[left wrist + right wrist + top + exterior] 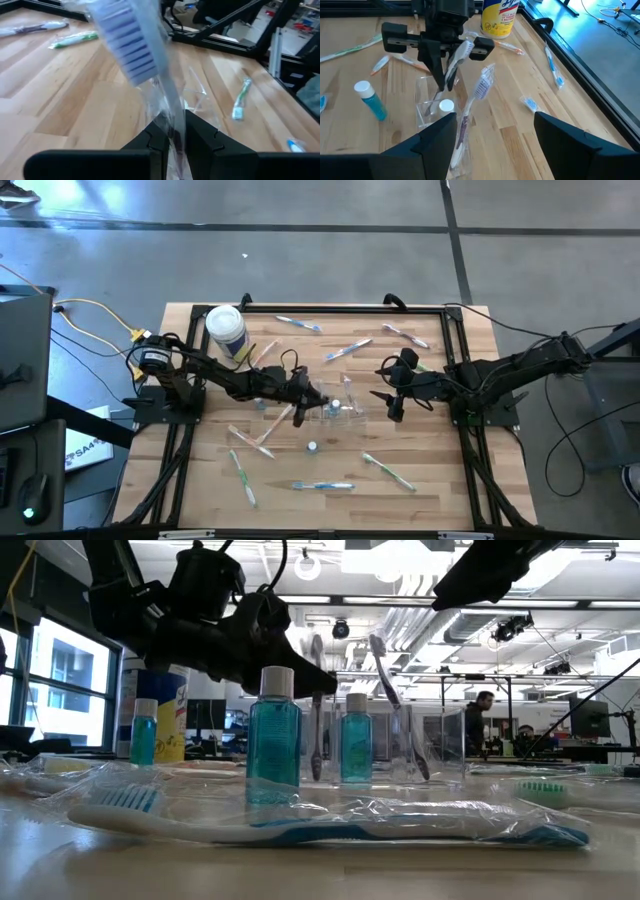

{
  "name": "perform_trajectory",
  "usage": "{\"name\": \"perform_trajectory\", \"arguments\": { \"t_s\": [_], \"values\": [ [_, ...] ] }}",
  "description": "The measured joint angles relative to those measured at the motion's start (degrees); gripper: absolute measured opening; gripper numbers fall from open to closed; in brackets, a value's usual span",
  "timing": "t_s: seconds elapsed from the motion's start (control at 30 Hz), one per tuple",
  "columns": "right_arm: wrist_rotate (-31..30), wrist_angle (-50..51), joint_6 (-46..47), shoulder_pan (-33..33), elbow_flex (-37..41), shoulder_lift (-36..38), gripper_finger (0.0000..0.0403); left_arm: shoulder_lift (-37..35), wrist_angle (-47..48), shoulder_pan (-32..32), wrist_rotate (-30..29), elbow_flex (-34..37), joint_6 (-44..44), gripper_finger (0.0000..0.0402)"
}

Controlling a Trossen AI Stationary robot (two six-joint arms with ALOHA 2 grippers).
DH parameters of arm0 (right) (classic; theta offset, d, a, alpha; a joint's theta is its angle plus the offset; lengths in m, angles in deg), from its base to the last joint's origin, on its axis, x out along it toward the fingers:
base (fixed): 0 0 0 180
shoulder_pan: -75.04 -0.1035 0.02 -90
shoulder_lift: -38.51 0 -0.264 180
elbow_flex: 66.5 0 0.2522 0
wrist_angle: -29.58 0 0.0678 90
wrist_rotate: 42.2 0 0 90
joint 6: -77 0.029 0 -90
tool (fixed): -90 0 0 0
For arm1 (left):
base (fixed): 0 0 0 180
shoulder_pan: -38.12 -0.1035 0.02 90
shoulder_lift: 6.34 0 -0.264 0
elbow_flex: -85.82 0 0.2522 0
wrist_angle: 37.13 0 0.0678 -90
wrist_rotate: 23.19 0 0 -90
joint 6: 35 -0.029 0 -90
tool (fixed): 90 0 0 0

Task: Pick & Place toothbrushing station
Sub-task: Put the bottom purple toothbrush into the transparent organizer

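Right wrist view gives you the clearest read: the left claw (441, 75) pinches a wrapped toothbrush (459, 54) by its handle right over the clear cup (432, 107), its lower end seemingly inside the cup, so this placement looks nearly finished but not released. A second wrapped brush (470, 107) already leans in the cup, next to a white-capped tube (446, 105). Your right claw (393, 402) waits just beside the cup with its fingers spread wide and empty. Plenty remains: the high view shows brushes scattered across the counter (440, 470), such as a green one (387, 471) and a blue one (322, 486). The low view alone shows you the blue liquid in the small bottles (273, 736); the left wrist view also shows the fingers tight on the wrapper.
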Motion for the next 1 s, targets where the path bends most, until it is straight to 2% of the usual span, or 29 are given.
{"name": "perform_trajectory", "arguments": {
  "t_s": [0.27, 0.4, 0.73, 0.87, 1.0],
  "values": [
    [0.0, 0.0, -0.05, 0.0, 0.02, -0.01, 0.0258, 0.0, 0.1, 0.0, -0.24, 0.0, -1.79, 0.0053],
    [0.0, 0.0, -0.12, 0.0, 0.02, 0.0, 0.0258, 0.0, 1.58, 0.0, -0.34, 0.0, -1.97, 0.0089],
    [0.0, 0.0, -0.16, 0.02, 0.02, -0.01, 0.0258, -0.14, 1.6, 0.0, -1.65, 0.0, -1.99, 0.0213],
    [0.0, -0.02, -0.16, 0.02, 0.02, 0.01, 0.0258, -0.15, 1.74, 0.0, -1.77, 0.0, -1.56, 0.0232],
    [0.0, 0.0, -0.16, 0.01, 0.02, 0.0, 0.0258, -0.17, 3.04, 0.0, -1.79, 0.0, -1.55, 0.0234]
  ]
}}
